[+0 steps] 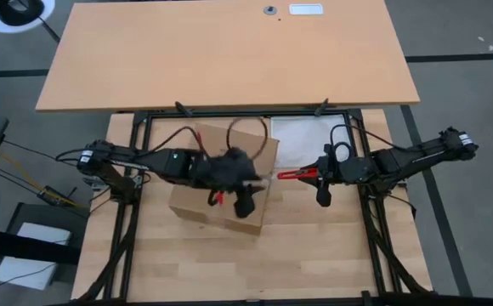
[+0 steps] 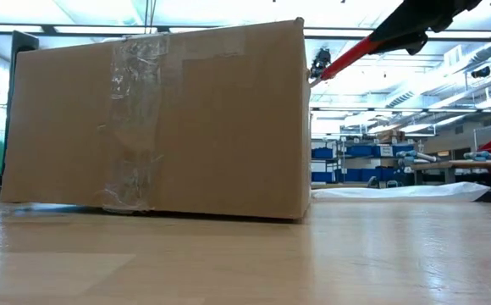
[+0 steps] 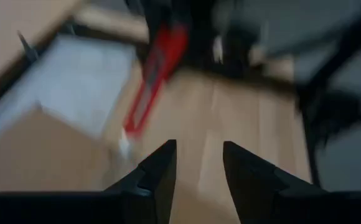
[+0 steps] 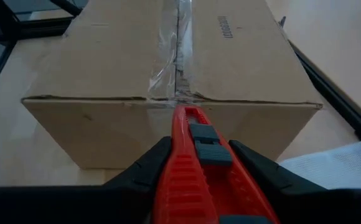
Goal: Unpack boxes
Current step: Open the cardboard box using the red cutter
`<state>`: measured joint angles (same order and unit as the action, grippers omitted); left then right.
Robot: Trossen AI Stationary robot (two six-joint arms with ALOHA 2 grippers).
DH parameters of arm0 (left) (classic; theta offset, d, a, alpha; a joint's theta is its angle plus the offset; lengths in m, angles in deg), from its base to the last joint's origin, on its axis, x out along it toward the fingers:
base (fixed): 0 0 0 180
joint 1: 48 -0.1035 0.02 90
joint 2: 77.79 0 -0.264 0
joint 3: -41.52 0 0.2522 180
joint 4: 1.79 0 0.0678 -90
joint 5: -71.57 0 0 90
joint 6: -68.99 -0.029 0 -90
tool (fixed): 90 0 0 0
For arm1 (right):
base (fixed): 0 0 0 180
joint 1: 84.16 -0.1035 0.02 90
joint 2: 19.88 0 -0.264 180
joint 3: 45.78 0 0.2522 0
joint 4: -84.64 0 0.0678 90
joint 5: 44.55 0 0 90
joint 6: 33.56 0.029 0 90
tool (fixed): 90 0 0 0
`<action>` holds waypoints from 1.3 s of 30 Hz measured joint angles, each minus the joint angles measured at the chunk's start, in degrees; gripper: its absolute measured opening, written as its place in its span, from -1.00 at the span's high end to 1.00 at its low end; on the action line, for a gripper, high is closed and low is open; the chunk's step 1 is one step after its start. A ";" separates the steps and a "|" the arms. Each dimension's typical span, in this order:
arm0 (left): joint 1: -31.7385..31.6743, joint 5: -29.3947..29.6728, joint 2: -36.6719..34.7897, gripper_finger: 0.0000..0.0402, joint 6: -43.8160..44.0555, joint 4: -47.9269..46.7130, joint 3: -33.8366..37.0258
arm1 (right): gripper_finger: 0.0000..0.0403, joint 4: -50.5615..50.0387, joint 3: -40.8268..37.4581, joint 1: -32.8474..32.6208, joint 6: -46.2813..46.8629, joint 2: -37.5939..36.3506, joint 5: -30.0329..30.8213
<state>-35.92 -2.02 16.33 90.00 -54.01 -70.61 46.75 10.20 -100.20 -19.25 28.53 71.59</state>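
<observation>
While taped, carton print (unreadable).

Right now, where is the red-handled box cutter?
The red-handled box cutter is held in the right gripper, just right of the brown cardboard carton in the high view, its tip pointing at the carton's taped centre seam.

We find no text that we can read. The only print we see is a small dark line on the top of the box, in the upper middle of the right wrist view, just right of the tape seam; its letters are too small and blurred for us to make out. Nothing we can read stands anywhere in the high, low or left wrist views.
</observation>
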 joint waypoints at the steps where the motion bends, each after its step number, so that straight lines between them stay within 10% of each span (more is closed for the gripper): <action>1: 0.73 -0.27 0.00 0.30 -0.28 -2.97 0.00 | 0.30 0.30 0.00 0.00 -0.14 0.33 -0.09; 10: 7.79 -0.66 1.75 0.30 -4.41 -15.69 1.07 | 0.31 1.70 -0.01 -0.09 -0.96 1.65 -1.50; 39: 8.25 12.41 14.95 0.30 -12.91 -7.46 1.19 | 0.31 1.86 0.00 -1.99 -3.32 3.01 -8.20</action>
<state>-27.67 10.38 31.28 77.09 -61.47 -69.42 48.61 10.20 -102.18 -22.57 31.54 63.39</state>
